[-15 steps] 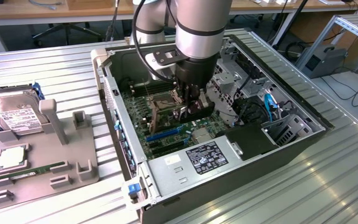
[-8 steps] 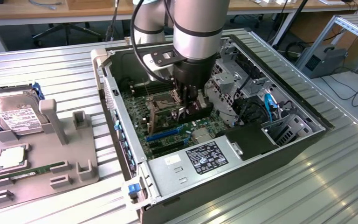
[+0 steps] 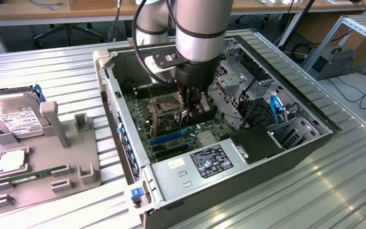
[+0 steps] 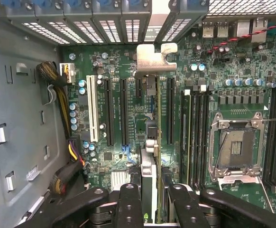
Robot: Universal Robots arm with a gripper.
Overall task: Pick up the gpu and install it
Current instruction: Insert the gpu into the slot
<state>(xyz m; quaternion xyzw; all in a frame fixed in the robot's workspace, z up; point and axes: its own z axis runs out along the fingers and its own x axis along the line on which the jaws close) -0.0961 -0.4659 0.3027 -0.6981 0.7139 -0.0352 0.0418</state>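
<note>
One black gripper reaches into the open grey computer case in the exterior view; labels unreadable. Wrist view: its fingers clamp the thin dark gpu edge-on, silver bracket uppermost, over the green motherboard's slots.

My gripper hangs inside the open computer case, over the motherboard, with the gpu standing on edge between my fingers. Its metal bracket sits short of the case's rear slot covers. In the exterior view, the power supply lies at six o'clock from my gripper and the drive cage at two o'clock. The parts tray rests on the table at nine o'clock of the case. On the tray the hard drive stands at twelve o'clock, the memory stick at six.
</note>
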